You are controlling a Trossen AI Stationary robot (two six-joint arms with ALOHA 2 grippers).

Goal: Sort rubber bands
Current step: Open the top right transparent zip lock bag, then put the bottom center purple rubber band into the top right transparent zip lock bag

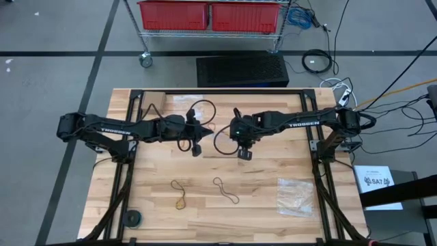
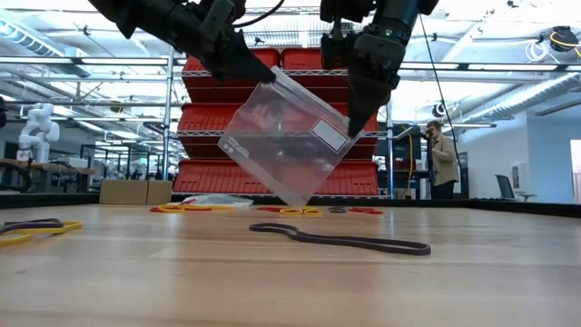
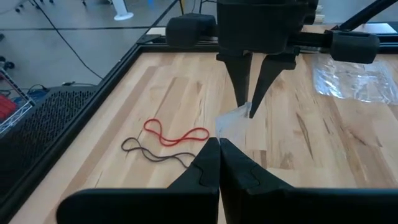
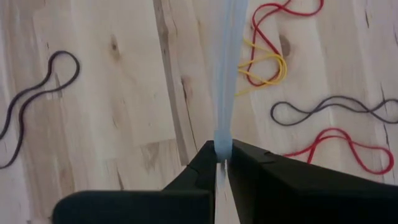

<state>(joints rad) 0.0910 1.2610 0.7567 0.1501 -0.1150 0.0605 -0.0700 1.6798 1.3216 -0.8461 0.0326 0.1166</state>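
A clear plastic bag hangs tilted between my two grippers above the table's middle. My left gripper is shut on the bag's higher corner, and my right gripper on the lower corner of the same edge. Rubber bands lie flat on the wood. A tan one and a dark one are toward the near edge. Under the bag, the right wrist view shows a red band, a yellow one and a dark one. The left wrist view shows another red band with a dark band. My left gripper pinches the bag's higher corner between its two fingers, coming slanting down from the table's left. The bag hangs below, clear of the table. My right gripper pinches the bag's edge at its lower corner between its two fingers, pointing steeply down from above. The bag runs edge-on away from the fingers, and its lowest corner is off the wood.
A second clear bag lies flat toward the near right. A dark roll sits at the near left corner. Black cables loop by the grippers. Red bins stand beyond the far edge, and a person is in the room.
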